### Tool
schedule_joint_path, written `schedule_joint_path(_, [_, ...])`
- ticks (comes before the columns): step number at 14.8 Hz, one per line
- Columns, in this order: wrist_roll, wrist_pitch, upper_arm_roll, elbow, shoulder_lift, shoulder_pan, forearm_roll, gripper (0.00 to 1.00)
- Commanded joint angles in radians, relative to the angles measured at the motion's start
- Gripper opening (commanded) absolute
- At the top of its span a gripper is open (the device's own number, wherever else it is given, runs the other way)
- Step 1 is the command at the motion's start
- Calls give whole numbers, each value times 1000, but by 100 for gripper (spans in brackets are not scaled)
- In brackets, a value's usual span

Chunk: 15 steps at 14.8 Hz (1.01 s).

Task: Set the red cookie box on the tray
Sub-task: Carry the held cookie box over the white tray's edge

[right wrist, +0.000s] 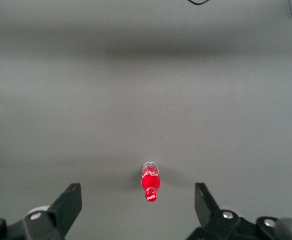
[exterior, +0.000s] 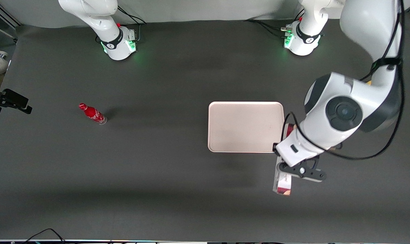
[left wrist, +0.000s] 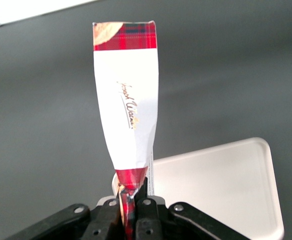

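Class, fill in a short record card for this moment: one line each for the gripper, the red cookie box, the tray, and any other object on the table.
gripper: gripper shut on the red cookie box, beside the tray's edge at the working arm's end
red cookie box: red cookie box held around its middle, lifted off the table, not on the tray
tray: tray flat on the table, nothing on it
other object: small red bottle lying toward the parked arm's end
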Motion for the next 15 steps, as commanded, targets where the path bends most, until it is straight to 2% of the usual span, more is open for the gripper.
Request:
schedule_joint_path(1, [-16, -92, 0, -75, -125, 9, -33, 0])
schedule_joint_path(4, [-7, -21, 8, -247, -219, 49, -89, 0])
schedule_joint_path(7, [-2, 204, 17, -530, -332, 66, -96, 0])
schedule_joint_path(10, [-1, 396, 52, -721, -374, 66, -152, 0])
schedule_joint_path(15, [-13, 680, 57, -1011, -429, 66, -162, 0])
